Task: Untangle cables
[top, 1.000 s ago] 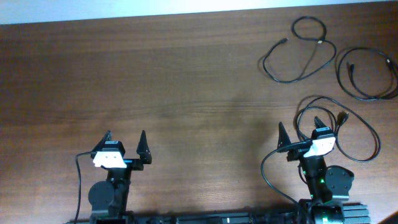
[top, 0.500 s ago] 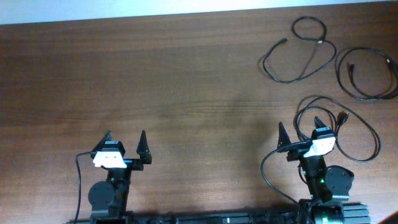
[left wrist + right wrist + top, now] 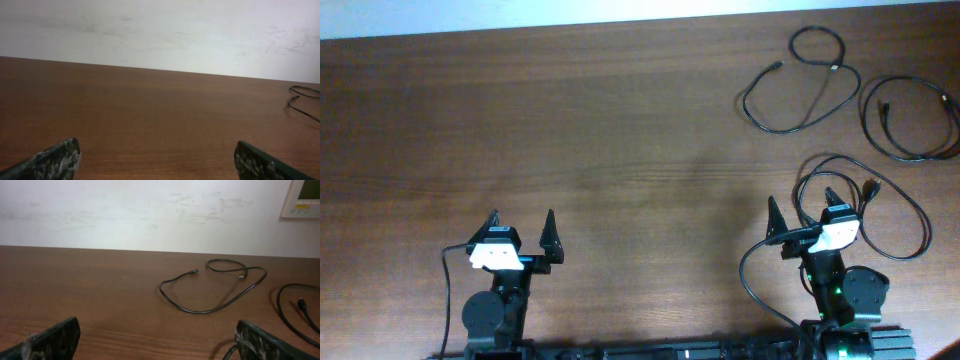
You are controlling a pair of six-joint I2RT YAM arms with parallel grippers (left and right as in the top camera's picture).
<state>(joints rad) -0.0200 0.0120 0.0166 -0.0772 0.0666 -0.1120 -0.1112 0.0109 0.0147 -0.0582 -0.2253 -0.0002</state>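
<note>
Three thin black cables lie apart on the wooden table at the right. One cable (image 3: 802,88) forms a loose loop at the far right back; it also shows in the right wrist view (image 3: 215,289). A second cable (image 3: 908,118) is coiled at the right edge. A third cable (image 3: 880,205) loops around beside my right gripper (image 3: 803,207), which is open and empty. My left gripper (image 3: 520,218) is open and empty near the front left, far from the cables. A cable end shows at the right edge of the left wrist view (image 3: 302,100).
The brown wooden table (image 3: 570,130) ends at a white wall at the back. Thicker black arm wires run by each arm base at the front (image 3: 750,280). A white wall panel (image 3: 302,200) shows at top right.
</note>
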